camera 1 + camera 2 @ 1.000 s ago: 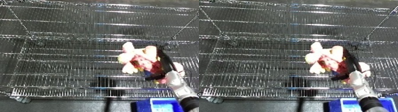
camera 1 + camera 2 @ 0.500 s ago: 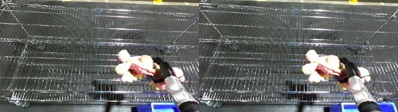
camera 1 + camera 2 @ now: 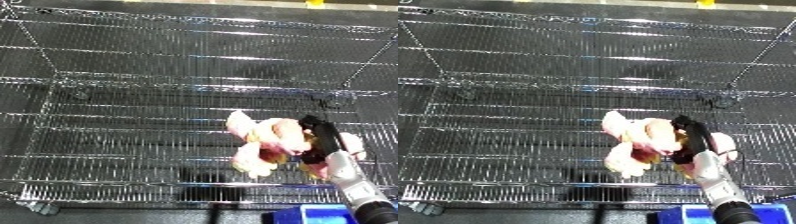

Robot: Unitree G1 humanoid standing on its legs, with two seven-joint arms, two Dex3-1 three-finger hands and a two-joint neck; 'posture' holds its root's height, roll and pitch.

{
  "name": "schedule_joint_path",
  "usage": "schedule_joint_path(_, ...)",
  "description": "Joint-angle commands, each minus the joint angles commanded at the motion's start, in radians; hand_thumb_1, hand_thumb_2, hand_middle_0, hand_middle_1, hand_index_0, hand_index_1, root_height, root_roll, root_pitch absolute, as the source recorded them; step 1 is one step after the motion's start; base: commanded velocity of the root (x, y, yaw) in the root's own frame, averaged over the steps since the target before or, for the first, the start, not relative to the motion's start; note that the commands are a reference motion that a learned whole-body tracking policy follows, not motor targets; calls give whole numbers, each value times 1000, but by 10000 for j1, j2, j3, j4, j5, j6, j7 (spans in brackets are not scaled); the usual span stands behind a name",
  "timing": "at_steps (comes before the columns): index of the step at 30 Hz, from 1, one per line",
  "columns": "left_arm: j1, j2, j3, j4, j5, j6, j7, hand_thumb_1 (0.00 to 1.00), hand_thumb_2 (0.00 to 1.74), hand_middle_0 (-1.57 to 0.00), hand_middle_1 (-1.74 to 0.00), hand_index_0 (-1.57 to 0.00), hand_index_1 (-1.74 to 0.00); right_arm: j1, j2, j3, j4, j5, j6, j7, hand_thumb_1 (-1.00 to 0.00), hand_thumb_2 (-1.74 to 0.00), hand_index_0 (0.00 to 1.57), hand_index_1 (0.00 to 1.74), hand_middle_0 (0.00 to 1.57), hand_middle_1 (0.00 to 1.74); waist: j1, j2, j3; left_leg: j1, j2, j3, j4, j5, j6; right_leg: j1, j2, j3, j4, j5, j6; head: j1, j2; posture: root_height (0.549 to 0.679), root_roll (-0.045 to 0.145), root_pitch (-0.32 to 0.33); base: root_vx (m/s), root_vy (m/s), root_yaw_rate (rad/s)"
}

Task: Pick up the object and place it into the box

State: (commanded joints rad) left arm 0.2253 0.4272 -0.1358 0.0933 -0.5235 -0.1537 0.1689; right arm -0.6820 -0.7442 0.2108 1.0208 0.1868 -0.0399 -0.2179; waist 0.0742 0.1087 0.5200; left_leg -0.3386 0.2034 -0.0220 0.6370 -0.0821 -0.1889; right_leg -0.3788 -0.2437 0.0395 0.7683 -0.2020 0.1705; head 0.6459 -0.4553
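Plush toy (image 3: 266,145) lower and nearer than before, right hand (image 3: 320,142) curled around it above the wire shelf (image 3: 124,130).

The plush toy (image 3: 266,144) is pale pink and cream, with yellow-orange patches low down. The right hand (image 3: 318,142) is black, on a white and silver forearm (image 3: 354,180). The wire shelf (image 3: 133,100) is shiny silver mesh over dark grey. A bin (image 3: 322,215) shows bright blue.

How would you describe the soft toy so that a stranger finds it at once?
Look at the wide silver wire shelf, then its front right part. There the robot's black right hand has its fingers curled round a pink and cream plush toy, the only soft, coloured thing on the rack.
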Motion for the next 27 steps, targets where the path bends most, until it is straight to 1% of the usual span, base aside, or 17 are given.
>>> schedule_joint_path(5, -97, -62, 79, 169, 14, 32, 47, 1000, 1740, -1570, -1740, -1570, -1740, 735, 51, -867, -1433, 582, -379, -389, -1000, -1740, 1570, 1740, 1570, 1740, -210, -78, 0, 66, 21, 9, 74, -22, 31, 79, 11, 16, 15, 36, -7, 287, 12, 619, 44, -171, -40, -2, -26)
schedule_joint_path(10, -228, -174, 144, 287, 46, 93, 87, 1000, 1740, -1570, -1740, -1570, -1740, 1994, 414, -2198, -3427, 1204, -948, -832, -1000, -1740, 1570, 1740, 1570, 1740, -494, -156, 0, 130, 52, 52, 214, -75, 68, 156, 18, 67, 81, 36, -8, 677, -8, 617, 45, -188, -37, 3, -42)
schedule_joint_path(13, -297, -261, 199, 351, 63, 139, 96, 1000, 1740, -1570, -1740, -1570, -1740, 2859, 634, -3010, -4728, 1385, -1110, -1027, -1000, -1740, 1570, 1740, 1570, 1740, -654, -196, -22, 211, 73, 82, 281, -114, 98, 244, 3, 95, 106, 30, -6, 1037, -25, 616, 46, -200, -28, 5, -27)
schedule_joint_path(20, -404, -383, 258, 484, 124, 265, 62, 1000, 1740, -1570, -1740, -1570, -1740, 4468, 1152, -4634, -6897, 1755, -1603, -1325, -1000, -1740, 1570, 1740, 1570, 1740, -1053, -283, -144, 478, 130, 194, 424, -202, 157, 533, -34, 112, 105, 56, -14, 1908, -30, 614, 45, -231, -18, 5, -28)
schedule_joint_path(24, -466, -395, 267, 503, 183, 351, 48, 1000, 1740, -1570, -1740, -1570, -1740, 5328, 1446, -5500, -7895, 1754, -1846, -1463, -1000, -1740, 1570, 1740, 1570, 1740, -1339, -357, -150, 614, 166, 249, 563, -248, 168, 695, -22, 142, 157, 51, -35, 2533, -176, 613, 45, -253, -14, -2, -36)
schedule_joint_path(27, -504, -407, 238, 510, 236, 414, 41, 1000, 1740, -1570, -1740, -1570, -1740, 5913, 1686, -6091, -8447, 1747, -2005, -1553, -1000, -1740, 1570, 1740, 1570, 1740, -1570, -395, -133, 677, 203, 278, 706, -288, 169, 782, -6, 189, 204, 56, -60, 2865, -456, 611, 46, -268, -12, -11, -44)
